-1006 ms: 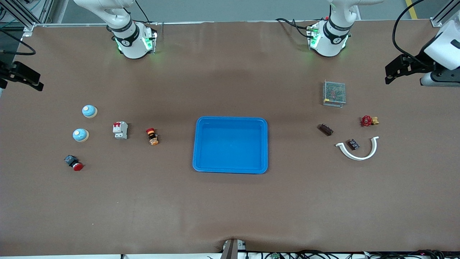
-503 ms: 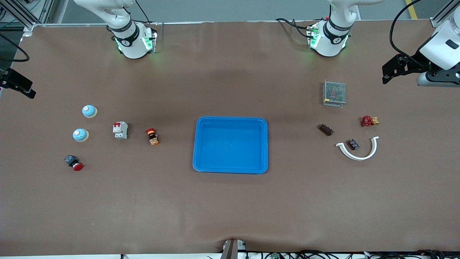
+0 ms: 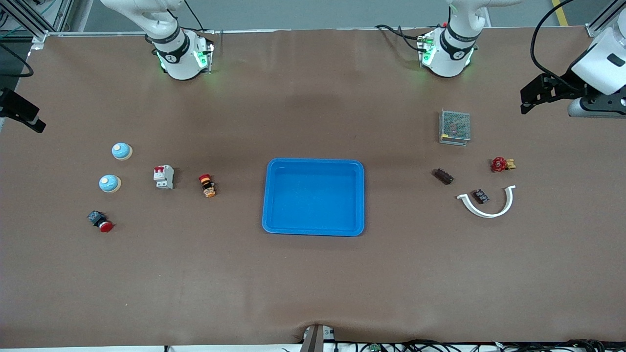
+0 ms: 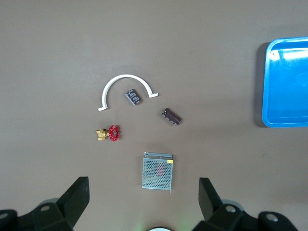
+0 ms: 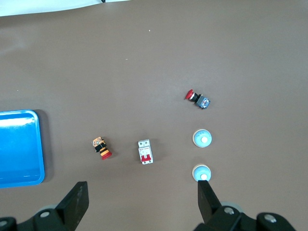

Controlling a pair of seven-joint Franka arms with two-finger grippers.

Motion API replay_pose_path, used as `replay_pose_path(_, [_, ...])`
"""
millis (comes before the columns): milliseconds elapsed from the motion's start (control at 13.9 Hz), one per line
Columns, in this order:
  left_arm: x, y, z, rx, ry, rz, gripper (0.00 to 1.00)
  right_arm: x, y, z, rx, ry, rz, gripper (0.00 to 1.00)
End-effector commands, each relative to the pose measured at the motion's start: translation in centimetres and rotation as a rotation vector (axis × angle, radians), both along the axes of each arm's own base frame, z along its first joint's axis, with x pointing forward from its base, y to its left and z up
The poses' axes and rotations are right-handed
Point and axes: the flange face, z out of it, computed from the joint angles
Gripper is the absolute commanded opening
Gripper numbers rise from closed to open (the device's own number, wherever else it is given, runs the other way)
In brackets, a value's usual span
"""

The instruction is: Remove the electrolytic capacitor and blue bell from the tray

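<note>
Two blue bells with white knobs point(image 3: 122, 151) point(image 3: 109, 183) stand toward the right arm's end of the table; they also show in the right wrist view point(image 5: 201, 173) point(image 5: 202, 138). A dark brown capacitor point(image 3: 442, 176) lies toward the left arm's end, also in the left wrist view point(image 4: 171, 116). A blue tray point(image 3: 272, 195) sits mid-table, with nothing in it. My left gripper point(image 3: 538, 93) point(image 4: 143, 185) is open and empty, high over the table's edge at the left arm's end. My right gripper point(image 3: 22, 111) point(image 5: 143, 188) is open and empty, high over the table's edge at the right arm's end.
Near the bells are a white circuit breaker point(image 3: 164, 176), an orange and red push button point(image 3: 207, 185) and a red emergency button point(image 3: 100, 221). Near the capacitor are a metal mesh box point(image 3: 455, 126), a red valve point(image 3: 501, 164), a white arc point(image 3: 486, 208) and a small dark module point(image 3: 480, 196).
My right gripper has drifted slightly outward, toward the table's end. Nothing on the table has moved.
</note>
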Motion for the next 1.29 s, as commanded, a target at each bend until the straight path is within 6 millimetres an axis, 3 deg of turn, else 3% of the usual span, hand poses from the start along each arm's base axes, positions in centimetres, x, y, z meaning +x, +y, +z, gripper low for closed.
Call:
replay_pose_path(0, [-0.7,0.3,1.1,-0.026,-0.014,0.032,1.0,-0.5,-0.3,0.3,0.021,-0.011,-0.013,1.0])
replay_pose_path(431, [0.3,0.3,2.1,-0.032,-0.039,0.028,1.0,-0.5,-0.6,-0.3,0.023,0.013,-0.019,1.0])
replay_pose_path(862, [0.3,0.3,2.2,-0.034,-0.041,0.037,1.0,-0.9,0.6,-2.1,0.038,0.115,0.012,1.0])
replay_pose_path(1222, [0.3,0.4,2.2,-0.034,-0.041,0.037,1.0,-0.9,1.2,-2.2,0.101,0.116,0.006,1.0])
